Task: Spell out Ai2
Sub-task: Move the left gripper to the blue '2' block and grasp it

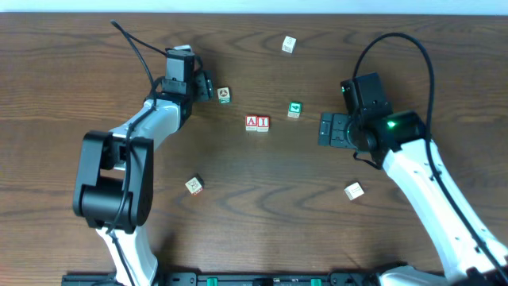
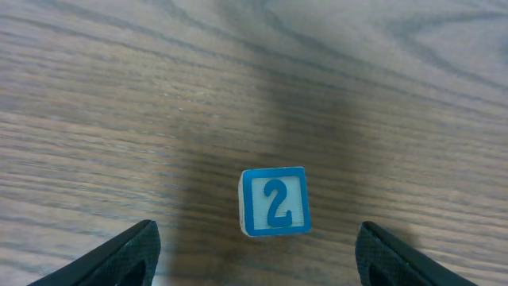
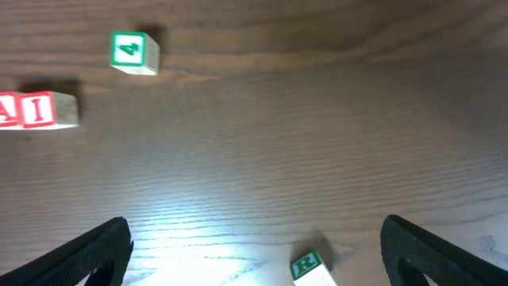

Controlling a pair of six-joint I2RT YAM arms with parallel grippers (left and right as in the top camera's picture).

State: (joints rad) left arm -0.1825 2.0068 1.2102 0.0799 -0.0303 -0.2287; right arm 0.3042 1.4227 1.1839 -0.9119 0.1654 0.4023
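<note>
Left end effector hangs spread wide and empty, the 2 block resting just ahead on the surface. A block and I block already touch; the 2 must yet join them.

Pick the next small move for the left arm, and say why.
Probably ease the left hand forward until its open fingers straddle the 2 block, then close. That block lies centred just ahead of them, ungrasped, while the A block and I block sit side by side.
</note>
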